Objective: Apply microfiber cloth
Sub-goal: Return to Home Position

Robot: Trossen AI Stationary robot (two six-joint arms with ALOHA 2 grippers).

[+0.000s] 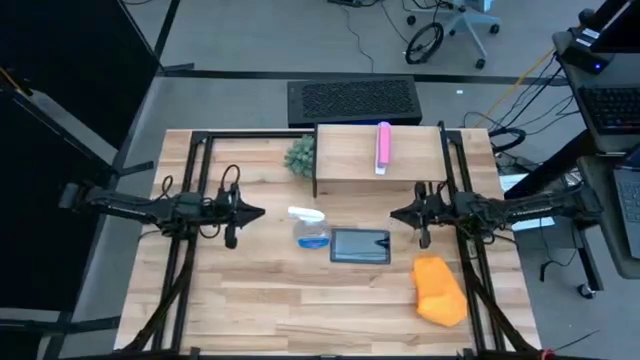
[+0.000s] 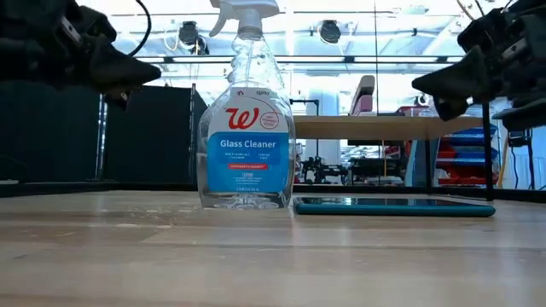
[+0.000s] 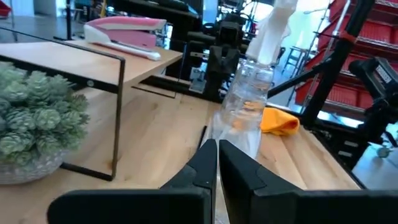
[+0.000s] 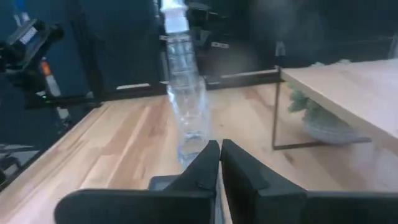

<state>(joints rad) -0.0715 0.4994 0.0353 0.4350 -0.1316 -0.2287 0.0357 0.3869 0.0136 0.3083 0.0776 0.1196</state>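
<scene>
1 microfiber cloth (image 1: 440, 291) at 4 o'clock from 1 tablet (image 1: 360, 245), 1 spray bottle (image 1: 310, 232) at 9; left end effector (image 1: 262, 212) and right end effector (image 1: 392, 214) pinched together.

Wooden table (image 1: 250, 300) — spray bottle (image 1: 310, 235), tablet (image 1: 360, 245), orange microfiber cloth (image 1: 440, 290), potted plant (image 1: 300, 155), shelf riser (image 1: 350, 150)

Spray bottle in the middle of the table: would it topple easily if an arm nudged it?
The spray bottle stands tall on a narrow base, so a push near its trigger would likely tip it. Its clear body looks plastic, so it is probably light and may slide on the wooden table. The left gripper and right gripper hang apart from it.
</scene>
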